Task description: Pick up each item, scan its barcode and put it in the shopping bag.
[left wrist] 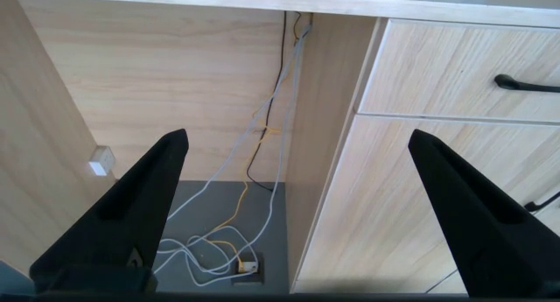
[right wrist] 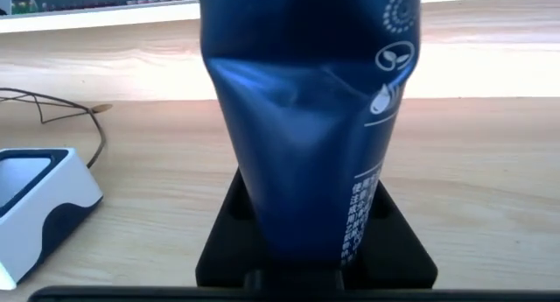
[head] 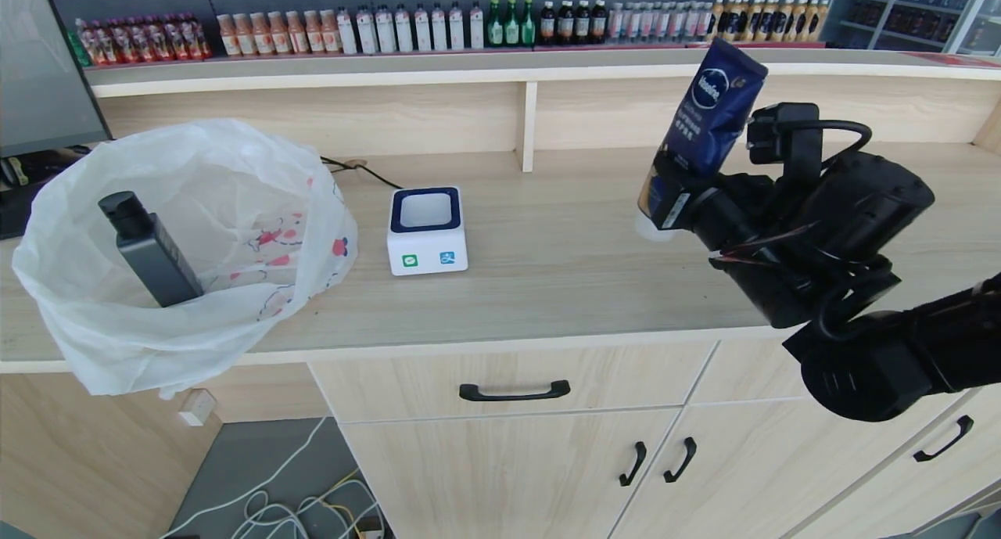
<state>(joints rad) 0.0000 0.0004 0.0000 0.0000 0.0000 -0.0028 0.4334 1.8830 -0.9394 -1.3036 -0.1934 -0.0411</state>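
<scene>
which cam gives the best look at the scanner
The head view: the scanner sits whole on the counter, top window and front face visible. The right wrist view catches one corner of it beside the tube. The left wrist view faces the cabinet below the counter.

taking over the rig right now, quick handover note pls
Right claw: shut on the blue tube, held tilted above the counter, to the right of the scanner.
Left claw: open, empty, low by the cabinet front.
Done: grey bottle stands in the shopping bag.
Left: the tube is not yet bagged; probably scan it, then bag it.
</scene>
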